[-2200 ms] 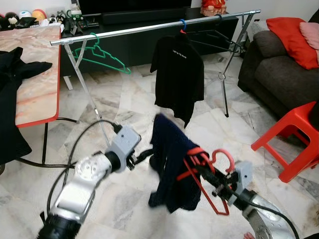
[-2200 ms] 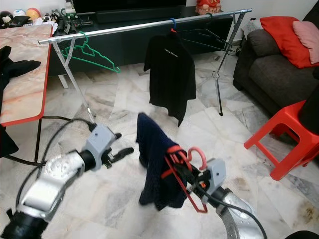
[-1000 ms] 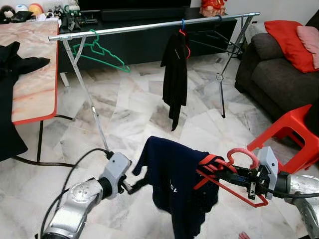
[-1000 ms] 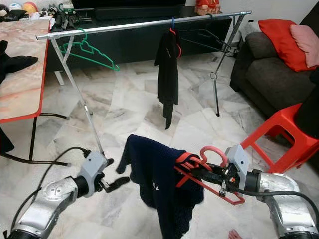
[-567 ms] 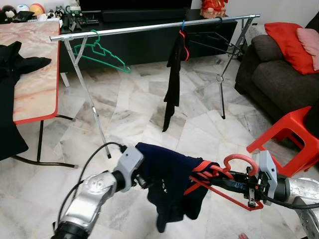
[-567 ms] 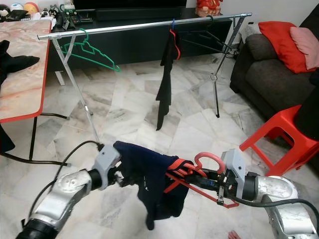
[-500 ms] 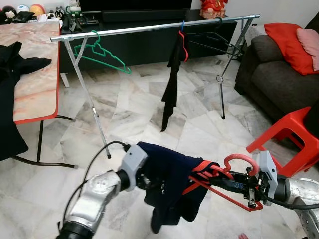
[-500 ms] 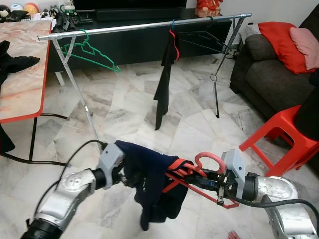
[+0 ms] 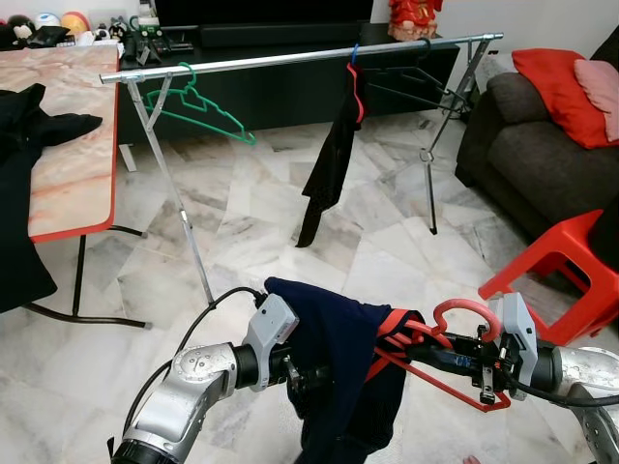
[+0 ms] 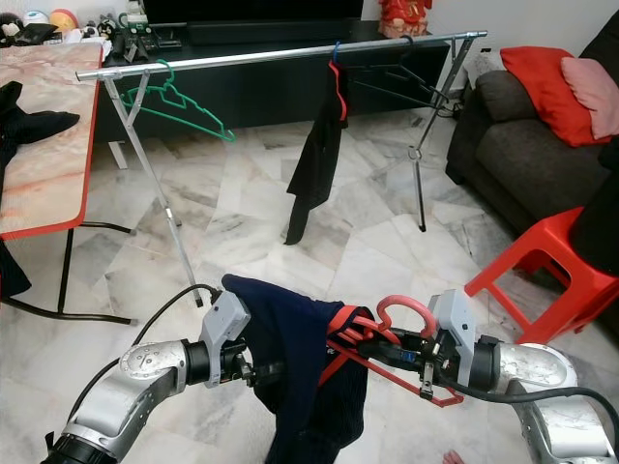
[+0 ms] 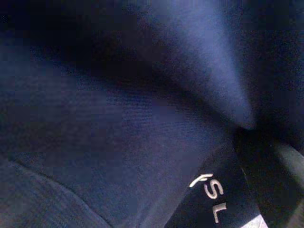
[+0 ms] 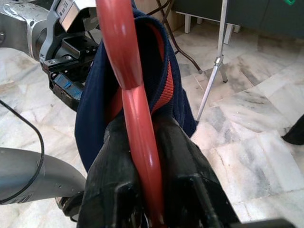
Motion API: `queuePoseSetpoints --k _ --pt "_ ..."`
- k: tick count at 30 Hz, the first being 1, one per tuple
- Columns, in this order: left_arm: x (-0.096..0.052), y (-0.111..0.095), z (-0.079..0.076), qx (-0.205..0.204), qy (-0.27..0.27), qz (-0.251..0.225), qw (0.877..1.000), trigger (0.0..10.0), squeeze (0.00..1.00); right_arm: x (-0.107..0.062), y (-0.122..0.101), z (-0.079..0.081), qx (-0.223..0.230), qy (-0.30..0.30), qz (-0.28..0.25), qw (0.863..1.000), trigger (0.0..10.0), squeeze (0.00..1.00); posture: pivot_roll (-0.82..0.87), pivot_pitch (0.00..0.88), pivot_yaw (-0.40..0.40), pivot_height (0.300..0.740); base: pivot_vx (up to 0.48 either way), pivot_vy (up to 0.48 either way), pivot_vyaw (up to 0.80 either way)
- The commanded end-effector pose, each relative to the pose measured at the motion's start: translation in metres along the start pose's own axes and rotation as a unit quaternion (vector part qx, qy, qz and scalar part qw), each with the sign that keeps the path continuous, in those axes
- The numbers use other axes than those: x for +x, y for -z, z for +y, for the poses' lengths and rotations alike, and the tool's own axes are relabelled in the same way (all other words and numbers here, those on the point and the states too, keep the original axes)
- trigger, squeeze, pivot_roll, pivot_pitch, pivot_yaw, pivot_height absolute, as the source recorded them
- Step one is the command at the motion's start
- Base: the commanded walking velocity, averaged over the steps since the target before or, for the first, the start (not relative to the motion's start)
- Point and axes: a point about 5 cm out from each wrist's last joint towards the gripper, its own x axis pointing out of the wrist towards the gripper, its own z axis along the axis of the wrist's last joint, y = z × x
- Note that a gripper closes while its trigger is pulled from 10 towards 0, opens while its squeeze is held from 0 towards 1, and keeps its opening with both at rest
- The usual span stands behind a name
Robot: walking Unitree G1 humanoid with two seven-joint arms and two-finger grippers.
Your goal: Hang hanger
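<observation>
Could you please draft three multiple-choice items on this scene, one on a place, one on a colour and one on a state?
1. Where does the empty green hanger hang?
A. near the left end of the metal clothes rail
B. on the red plastic stool
C. on the sofa

2. What colour is the hanger held by the right gripper?
A. green
B. red
C. blue

3. What state is the navy shirt in?
A. folded on the marble-top table
B. lying on the floor
C. draped on the held hanger, off the rail

Answers:
1 A, its hook sits on the rail beside the left support leg.
2 B, the right wrist view shows the jaws clamped on a red bar.
3 C, it hangs from the red hanger between the left gripper and the right one, well below the rail.
</observation>
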Motion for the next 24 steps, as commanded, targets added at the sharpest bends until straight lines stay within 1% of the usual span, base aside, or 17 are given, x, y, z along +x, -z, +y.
queuePoseSetpoints --k 1,2,3,4,5,7,12,24 --pt "0.010 -0.006 -0.009 -0.006 0.022 -0.017 1.000 9.8 0.00 0.001 -0.008 0.000 -0.010 0.000 -0.020 1.000 0.0 0.00 -0.02 0.111 -0.088 0.740 0.000 0.000 0.00" --pt "0.015 -0.009 -0.013 -0.010 0.029 -0.027 0.999 6.5 0.00 0.002 -0.008 0.000 -0.010 0.000 -0.022 1.000 0.0 0.00 -0.02 0.112 -0.086 0.740 0.000 0.000 0.00" --pt "0.018 -0.010 -0.015 -0.012 0.032 -0.033 0.999 4.3 0.00 0.002 -0.008 0.000 -0.010 0.000 -0.023 1.000 0.0 0.00 -0.02 0.112 -0.087 0.740 0.000 0.000 0.00" --pt "0.021 -0.011 -0.018 -0.015 0.036 -0.038 0.999 4.3 0.00 0.002 -0.008 0.001 -0.010 0.000 -0.023 1.000 0.0 0.00 -0.02 0.111 -0.087 0.740 0.000 0.000 0.00" --pt "0.024 -0.012 -0.020 -0.015 0.036 -0.042 0.998 0.0 0.00 0.002 -0.009 0.001 -0.010 0.001 -0.024 1.000 0.0 0.00 -0.02 0.111 -0.087 0.740 0.000 0.000 0.00" --pt "0.032 -0.016 -0.028 -0.018 0.049 -0.051 0.997 0.0 0.00 0.002 -0.009 0.000 -0.010 0.005 -0.026 1.000 0.0 0.00 -0.02 0.108 -0.089 0.740 0.000 0.000 0.00" --pt "0.037 -0.020 -0.032 -0.023 0.055 -0.065 0.996 0.0 0.00 0.002 -0.009 -0.001 -0.010 0.009 -0.027 1.000 0.0 0.00 -0.02 0.112 -0.090 0.740 0.000 0.000 0.00" --pt "0.033 -0.023 -0.024 -0.019 0.026 -0.072 0.997 0.0 0.00 0.004 -0.009 -0.002 -0.010 0.013 -0.028 0.999 0.0 0.00 -0.02 0.116 -0.089 0.740 0.000 0.000 0.00"
